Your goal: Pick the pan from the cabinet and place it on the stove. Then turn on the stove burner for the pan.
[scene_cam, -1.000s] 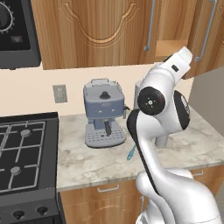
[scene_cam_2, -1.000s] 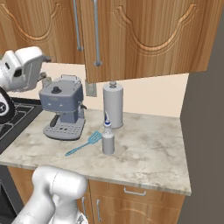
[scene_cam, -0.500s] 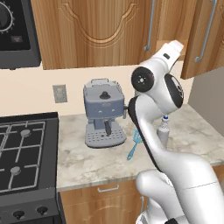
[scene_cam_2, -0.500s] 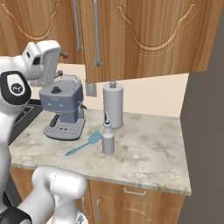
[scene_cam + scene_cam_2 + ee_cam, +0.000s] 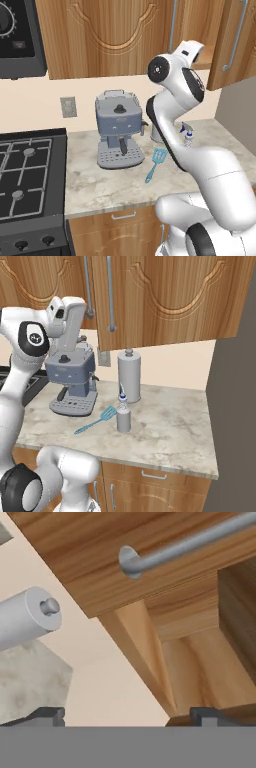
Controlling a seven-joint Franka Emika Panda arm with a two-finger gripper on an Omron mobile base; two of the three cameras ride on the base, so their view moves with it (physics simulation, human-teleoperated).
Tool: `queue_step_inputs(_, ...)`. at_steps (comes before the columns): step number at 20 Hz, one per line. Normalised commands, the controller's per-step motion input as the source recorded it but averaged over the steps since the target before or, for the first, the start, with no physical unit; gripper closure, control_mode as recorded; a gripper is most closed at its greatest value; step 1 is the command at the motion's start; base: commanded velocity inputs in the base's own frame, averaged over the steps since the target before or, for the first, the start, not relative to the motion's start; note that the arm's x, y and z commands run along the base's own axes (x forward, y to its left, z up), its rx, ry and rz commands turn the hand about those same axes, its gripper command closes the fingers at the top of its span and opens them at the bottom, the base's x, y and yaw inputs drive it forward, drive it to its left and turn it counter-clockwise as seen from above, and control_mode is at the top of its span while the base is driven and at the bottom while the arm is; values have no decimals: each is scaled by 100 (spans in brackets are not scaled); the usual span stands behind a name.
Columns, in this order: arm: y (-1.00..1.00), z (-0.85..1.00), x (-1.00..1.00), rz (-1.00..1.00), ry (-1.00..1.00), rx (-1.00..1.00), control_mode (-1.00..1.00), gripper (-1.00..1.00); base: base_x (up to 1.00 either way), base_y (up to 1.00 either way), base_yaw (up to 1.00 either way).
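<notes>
My gripper point(image 5: 127, 717) is open with nothing between its dark fingertips point(image 5: 47, 714). It is raised in front of the lower edge of the brown wall cabinet point(image 5: 115, 35), beside a door that stands ajar point(image 5: 227, 45). In the hand view a silver bar handle point(image 5: 185, 544) crosses the top, and bare wooden walls of the cabinet's inside point(image 5: 200, 642) lie ahead. No pan is in sight. The black stove point(image 5: 27, 180) with its grates is at the lower left, well away from the hand point(image 5: 70, 318).
On the marble counter point(image 5: 165, 431) stand a blue-grey coffee machine point(image 5: 119, 131), a grey paper towel roll point(image 5: 129, 376) and a small spray bottle point(image 5: 123, 415). A blue spatula point(image 5: 156, 162) lies in front. A black microwave point(image 5: 17, 35) hangs above the stove.
The arm has straightened and lifted, carrying the hand up toward the cabinet's lower edge. The gripper has stayed open. Nothing on the counter has moved.
</notes>
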Motion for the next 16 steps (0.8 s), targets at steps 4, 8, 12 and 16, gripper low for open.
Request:
queue_step_inputs(4,-33,-2,21,-6,16,-3,-100,-100,0,0,0)
queue_step_inputs(8,-37,-5,9,-6,16,-2,-100,-100,0,0,0)
queue_step_inputs(12,-36,-11,-6,-8,10,-1,-100,-100,0,0,0)
queue_step_inputs(16,-31,-9,-30,-10,9,0,-100,-100,0,0,0)
